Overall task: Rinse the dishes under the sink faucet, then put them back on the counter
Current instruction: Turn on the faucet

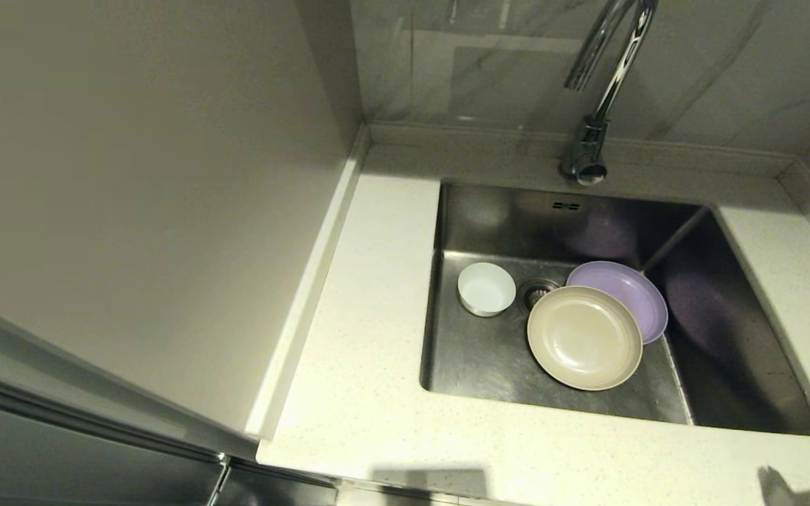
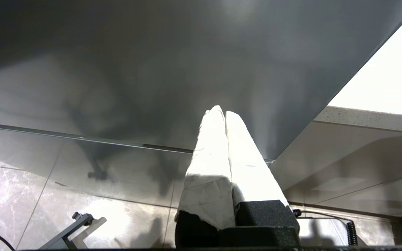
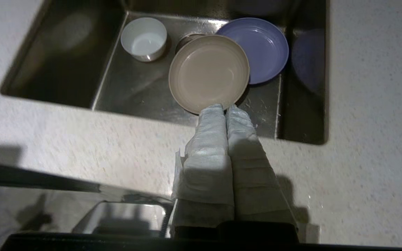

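Observation:
Three dishes lie in the steel sink (image 1: 475,218). A small white bowl (image 1: 486,288) stands left of the drain strainer (image 1: 536,291). A beige plate (image 1: 584,339) lies partly over a lilac plate (image 1: 630,288). The chrome faucet (image 1: 591,140) arches over the back of the sink, and I see no water running. In the right wrist view my right gripper (image 3: 226,107) is shut and empty above the counter (image 3: 372,104) in front of the sink, its tips near the beige plate (image 3: 208,71). My left gripper (image 2: 224,111) is shut and empty, low beside a grey cabinet panel.
A tall beige panel (image 1: 131,176) walls off the left side, with the counter's raised rim (image 1: 306,281) along it. Grey marbled tile (image 1: 503,63) backs the faucet. Speckled counter (image 1: 363,316) runs left, front and right of the sink. Floor tiles (image 2: 30,195) show below the left gripper.

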You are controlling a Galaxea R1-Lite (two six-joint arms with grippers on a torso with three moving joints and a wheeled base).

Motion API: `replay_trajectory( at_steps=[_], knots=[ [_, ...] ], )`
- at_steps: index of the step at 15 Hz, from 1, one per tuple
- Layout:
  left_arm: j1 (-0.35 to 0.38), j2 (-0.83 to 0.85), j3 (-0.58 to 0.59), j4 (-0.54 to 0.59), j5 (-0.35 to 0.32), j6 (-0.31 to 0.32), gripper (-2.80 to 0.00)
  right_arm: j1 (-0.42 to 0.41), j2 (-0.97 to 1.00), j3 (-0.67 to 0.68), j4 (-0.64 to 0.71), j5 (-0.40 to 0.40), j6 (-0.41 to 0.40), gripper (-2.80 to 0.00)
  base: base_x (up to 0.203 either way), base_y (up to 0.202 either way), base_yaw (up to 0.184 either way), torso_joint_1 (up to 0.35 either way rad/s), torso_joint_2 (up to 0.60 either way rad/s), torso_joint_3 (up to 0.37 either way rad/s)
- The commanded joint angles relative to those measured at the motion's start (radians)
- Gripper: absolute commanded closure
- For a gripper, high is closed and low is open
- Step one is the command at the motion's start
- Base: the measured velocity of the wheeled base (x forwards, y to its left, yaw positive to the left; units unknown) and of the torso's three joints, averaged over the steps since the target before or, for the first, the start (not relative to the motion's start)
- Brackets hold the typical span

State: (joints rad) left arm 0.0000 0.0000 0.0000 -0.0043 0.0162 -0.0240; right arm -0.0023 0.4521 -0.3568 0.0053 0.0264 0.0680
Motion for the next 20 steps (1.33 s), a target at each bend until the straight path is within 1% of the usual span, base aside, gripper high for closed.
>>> replay_trajectory(
  at_steps=[1, 3, 4, 6, 7, 9, 11, 14, 15, 17, 19, 20],
  knots=[
    [0.0, -0.002, 0.0, 0.0, 0.001, -0.001, 0.0, 0.0, 0.249, -0.124, 0.001, 0.0, 0.038, 0.0, 0.0, 0.0, 0.0, 0.0, 0.0, 0.0],
    [0.0, -0.002, 0.0, 0.0, 0.001, -0.001, 0.0, 0.001, 0.397, -0.264, 0.005, 0.0, 0.095, 0.0, 0.0, 0.0, 0.0, 0.0, 0.0, 0.0],
    [0.0, -0.002, 0.0, 0.0, 0.001, -0.001, 0.0, 0.003, 0.471, -0.36, 0.008, 0.0, 0.134, 0.0, 0.0, 0.0, 0.0, 0.0, 0.0, 0.0],
    [0.0, -0.002, 0.0, 0.0, 0.001, -0.001, 0.0, 0.006, 0.622, -0.571, 0.012, -0.004, 0.225, 0.0, 0.0, 0.0, 0.0, 0.0, 0.0, 0.0],
    [0.0, -0.002, 0.0, 0.0, 0.001, -0.001, 0.0, 0.003, 0.697, -0.7, 0.01, -0.008, 0.276, 0.0, 0.0, 0.0, 0.0, 0.0, 0.0, 0.0],
    [0.0, -0.002, 0.0, 0.0, 0.001, -0.001, 0.0, -0.029, 0.878, -0.953, -0.016, -0.011, 0.354, 0.0, 0.0, 0.0, 0.0, 0.0, 0.0, 0.0],
    [0.0, -0.002, 0.0, 0.0, 0.001, -0.001, 0.0, -0.074, 1.057, -1.166, -0.056, 0.005, 0.408, 0.0, 0.0, 0.0, 0.0, 0.0, 0.0, 0.0],
    [0.0, -0.002, 0.0, 0.0, 0.001, -0.001, 0.0, -0.121, 1.277, -1.424, -0.09, 0.047, 0.467, 0.0, 0.0, 0.0, 0.0, 0.0, 0.0, 0.0],
    [0.0, -0.002, 0.0, 0.0, 0.001, -0.001, 0.0, -0.13, 1.337, -1.494, -0.096, 0.073, 0.478, 0.0, 0.0, 0.0, 0.0, 0.0, 0.0, 0.0],
    [0.0, -0.002, 0.0, 0.0, 0.001, -0.001, 0.0, -0.139, 1.427, -1.58, -0.113, 0.148, 0.501, 0.0, 0.0, 0.0, 0.0, 0.0, 0.0, 0.0],
    [0.0, -0.002, 0.0, 0.0, 0.001, -0.001, 0.0, -0.139, 1.497, -1.612, -0.192, 0.231, 0.505, 0.0, 0.0, 0.0, 0.0, 0.0, 0.0, 0.0],
    [0.0, -0.002, 0.0, 0.0, 0.001, -0.001, 0.0, -0.137, 1.525, -1.615, -0.246, 0.289, 0.495, 0.0, 0.0, 0.0, 0.0, 0.0, 0.0, 0.0]
  ],
)
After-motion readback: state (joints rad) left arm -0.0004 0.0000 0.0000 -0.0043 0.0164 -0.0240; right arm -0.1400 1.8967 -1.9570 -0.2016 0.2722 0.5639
